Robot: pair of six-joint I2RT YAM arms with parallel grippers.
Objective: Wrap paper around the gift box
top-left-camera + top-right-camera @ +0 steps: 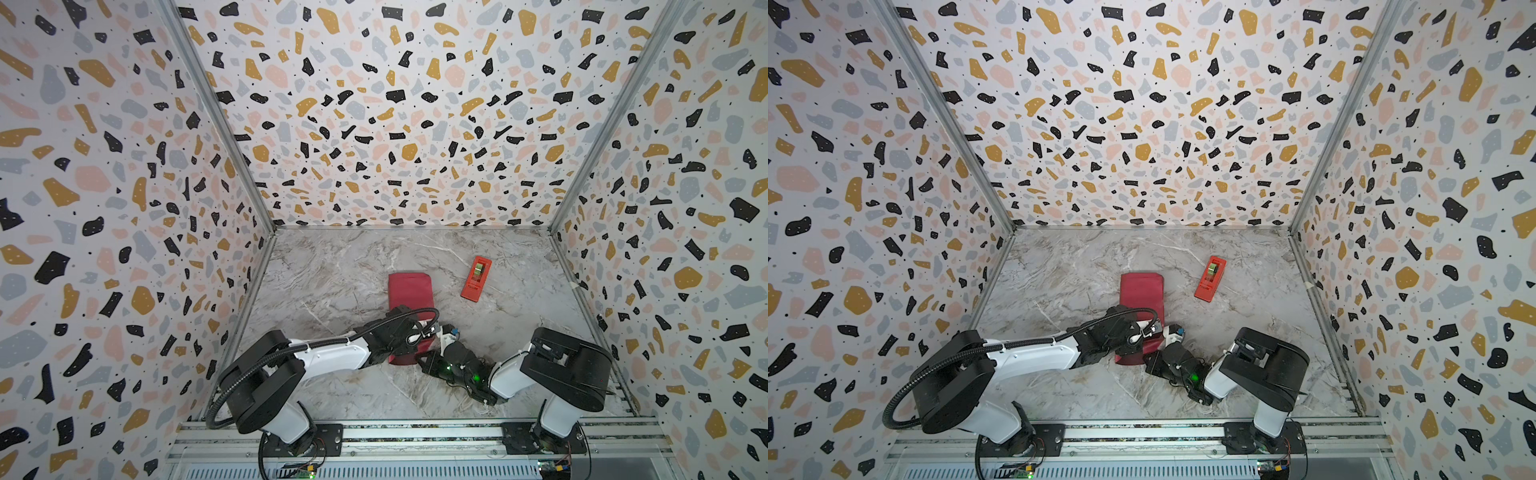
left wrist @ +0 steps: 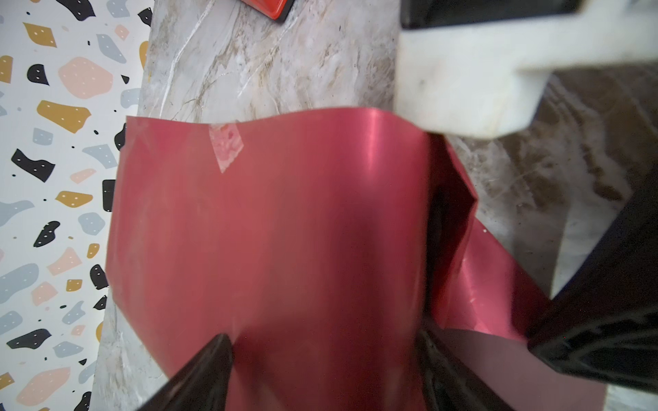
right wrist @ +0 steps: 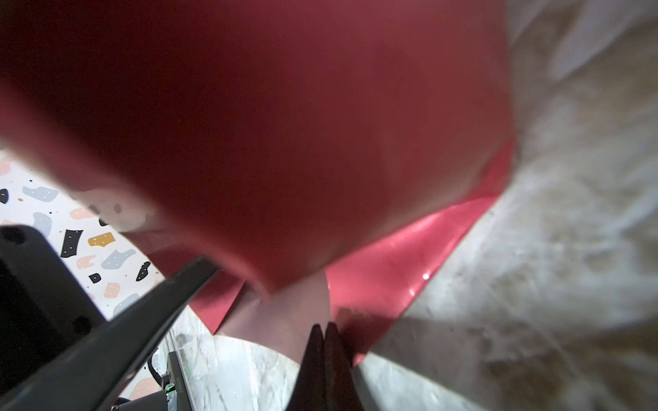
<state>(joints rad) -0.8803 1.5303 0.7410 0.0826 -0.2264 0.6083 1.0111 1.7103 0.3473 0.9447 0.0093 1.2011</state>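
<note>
right gripper (image 3: 324,329) pressing together, tips meeting at loose flap of paper (image 3: 285,124); left gripper (image 2: 322,338) standing spread wide, tips straddling paper bundle lying on table (image 2: 285,71).

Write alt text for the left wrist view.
Crimson paper folded into a parcel fills the frame, a scrap of clear tape near one edge. The left claw stands open over it. Marble table lies behind, with a blurred white arm part alongside.

White left arm (image 1: 332,353), white right arm (image 1: 509,372), black joints, ribbed black cable (image 1: 324,343), green lights (image 1: 476,377)
</note>
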